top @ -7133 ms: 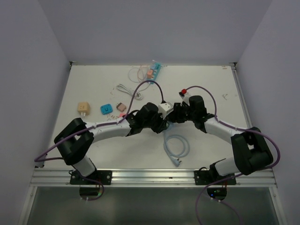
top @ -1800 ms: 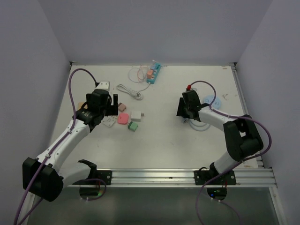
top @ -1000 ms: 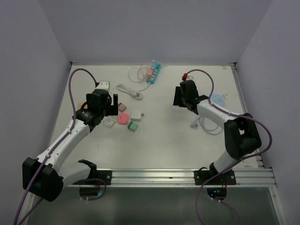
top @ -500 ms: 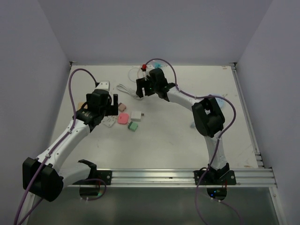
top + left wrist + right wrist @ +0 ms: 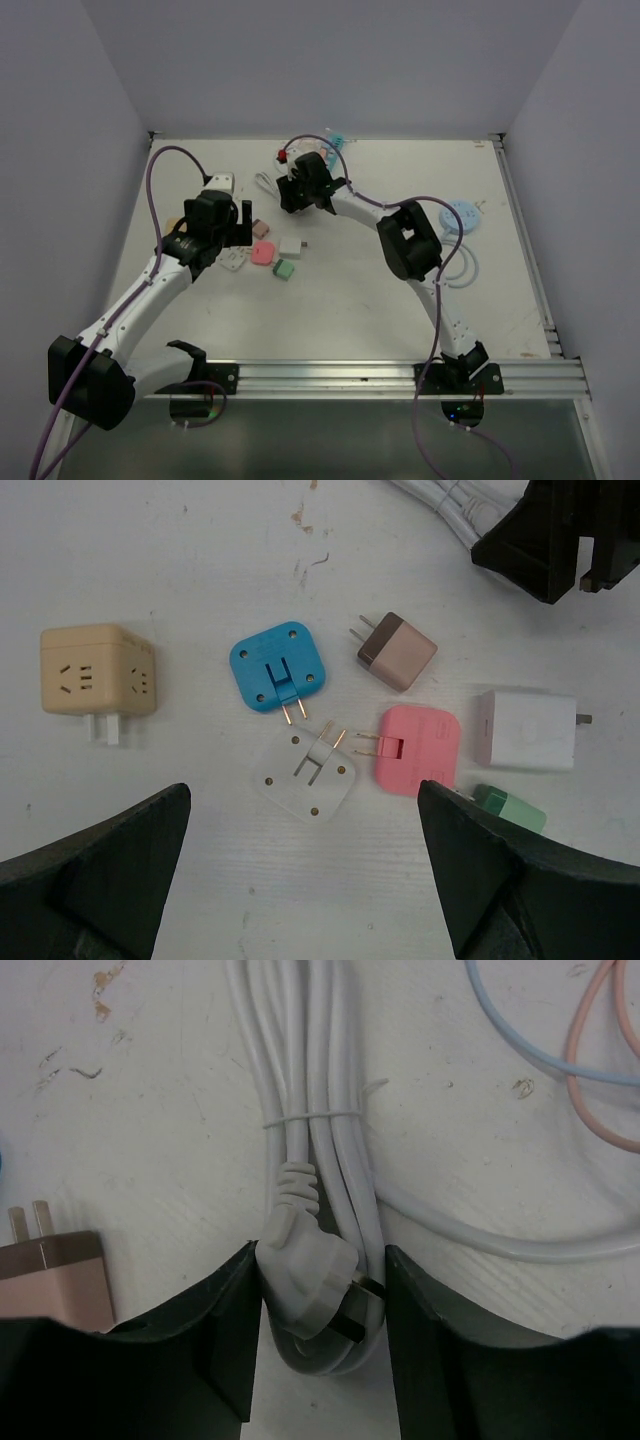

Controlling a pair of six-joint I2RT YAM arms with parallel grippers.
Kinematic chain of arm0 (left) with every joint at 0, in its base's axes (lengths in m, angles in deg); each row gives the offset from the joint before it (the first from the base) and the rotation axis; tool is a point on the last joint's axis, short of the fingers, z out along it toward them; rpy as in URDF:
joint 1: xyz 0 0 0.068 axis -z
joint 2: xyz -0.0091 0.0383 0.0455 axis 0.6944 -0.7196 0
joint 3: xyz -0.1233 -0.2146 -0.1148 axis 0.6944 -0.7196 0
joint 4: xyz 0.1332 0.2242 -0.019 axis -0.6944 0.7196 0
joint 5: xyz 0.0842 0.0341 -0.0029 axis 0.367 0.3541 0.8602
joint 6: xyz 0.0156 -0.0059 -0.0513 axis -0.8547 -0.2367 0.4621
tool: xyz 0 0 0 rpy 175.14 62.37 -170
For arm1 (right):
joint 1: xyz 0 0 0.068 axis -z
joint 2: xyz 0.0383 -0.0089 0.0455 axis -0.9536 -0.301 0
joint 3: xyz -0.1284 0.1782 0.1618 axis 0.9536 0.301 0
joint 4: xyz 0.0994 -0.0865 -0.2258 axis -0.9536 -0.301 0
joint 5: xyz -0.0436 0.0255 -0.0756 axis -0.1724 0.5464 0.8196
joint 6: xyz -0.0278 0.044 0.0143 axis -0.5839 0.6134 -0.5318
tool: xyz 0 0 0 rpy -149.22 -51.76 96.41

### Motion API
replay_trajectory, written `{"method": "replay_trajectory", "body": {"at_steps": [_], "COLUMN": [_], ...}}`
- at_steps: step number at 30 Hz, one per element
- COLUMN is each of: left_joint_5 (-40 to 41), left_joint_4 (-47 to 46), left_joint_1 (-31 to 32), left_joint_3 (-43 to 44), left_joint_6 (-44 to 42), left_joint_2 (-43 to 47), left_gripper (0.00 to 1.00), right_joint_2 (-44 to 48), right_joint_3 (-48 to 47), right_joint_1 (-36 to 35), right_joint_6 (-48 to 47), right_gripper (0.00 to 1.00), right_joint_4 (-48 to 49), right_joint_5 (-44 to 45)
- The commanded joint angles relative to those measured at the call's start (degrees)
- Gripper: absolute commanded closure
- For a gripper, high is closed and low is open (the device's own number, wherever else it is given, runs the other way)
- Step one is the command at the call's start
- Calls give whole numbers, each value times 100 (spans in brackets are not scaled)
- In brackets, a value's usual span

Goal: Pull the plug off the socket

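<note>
Far across the table, left of centre, I am holding my right gripper low over a bundled white cable, and its white plug is lying between my fingers. Those fingers are drawn partway in, one edge meeting the plug body and the other meeting the cable loop beside the pins; whether they are squeezing I cannot tell. A thin tie is cinching the bundle just up the cord from the plug. A teal power strip is peeking out just beyond this wrist, near the far edge. To the left, my left gripper is hovering, spread wide, over a cluster of loose adapters. A tan cube socket is sitting at the left, then a blue adapter, a brown plug, a clear flat adapter, a pink adapter, a white charger block and a green adapter at the right
</note>
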Motion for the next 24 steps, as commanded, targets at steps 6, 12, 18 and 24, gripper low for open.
{"method": "replay_trajectory", "body": {"at_steps": [6,12,18,24], "left_joint_5": [-65,-109,-135,-162], "left_joint_4": [-279,-288,-296,-314], "left_joint_1": [-36,-27,-36,-36], "left_joint_3": [-38,-38,-38,-47], "left_joint_6": [-46,-46,-46,-54], "left_joint_2": [149,167,132,114], "left_gripper": [0,0,0,0], "right_joint_2": [1121,2089,3152,4267], "right_joint_3": [1452,3043,4432,5918], "right_joint_1": [229,748,933,933], "right_joint_6": [45,212,607,1337], "right_gripper": [87,88,88,87], "right_joint_4": [288,403,69,-265], "right_joint_5": [544,667,598,88]}}
